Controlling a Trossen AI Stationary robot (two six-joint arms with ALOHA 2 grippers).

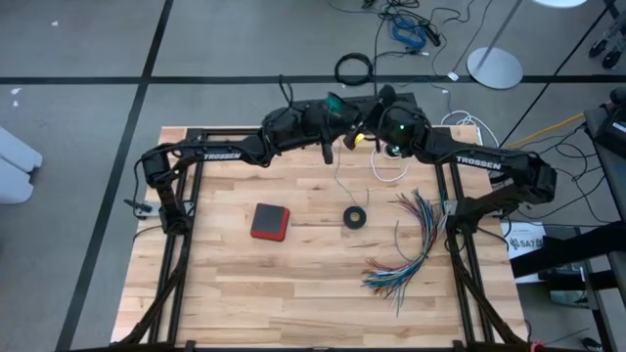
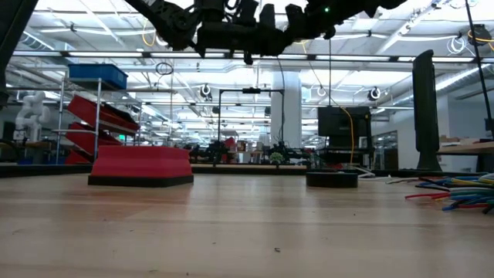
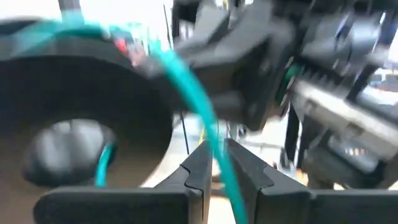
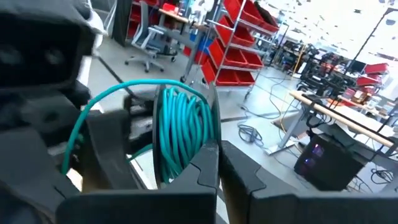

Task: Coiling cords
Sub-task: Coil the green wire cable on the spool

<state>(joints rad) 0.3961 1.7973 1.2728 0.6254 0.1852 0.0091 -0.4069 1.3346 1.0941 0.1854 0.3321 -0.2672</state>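
Both arms meet high over the table's far middle. The teal-green cord is partly wound into a coil [image 4: 181, 127] of several turns, which stands at my right gripper [image 4: 219, 155]; that gripper is shut. In the high view the coil [image 1: 333, 101] shows as a teal patch between the two hands. A loose strand [image 3: 198, 99] of it runs on through the narrow gap of my left gripper [image 3: 217, 163], whose fingers stand slightly apart. The white cord [image 1: 389, 174] lies in a loop on the table's far right part, under the right arm. My left gripper has the teal strand [image 3: 219, 149] running between its two fingertips, across them; I cannot tell whether the fingers touch it. My right gripper is shut at the coil's lower end [image 4: 169, 167], high above the table. One finger [image 4: 200, 171] hides the place of contact. The coil stands upright above the fingertips, lifted clear of the table.
A red box [image 1: 269, 221] lies left of the table's middle and a small black ring [image 1: 354, 217] at the middle. A fan of multicoloured wires [image 1: 411, 244] spreads at the right. The table's near edge is mostly bare wood [image 1: 293, 293].
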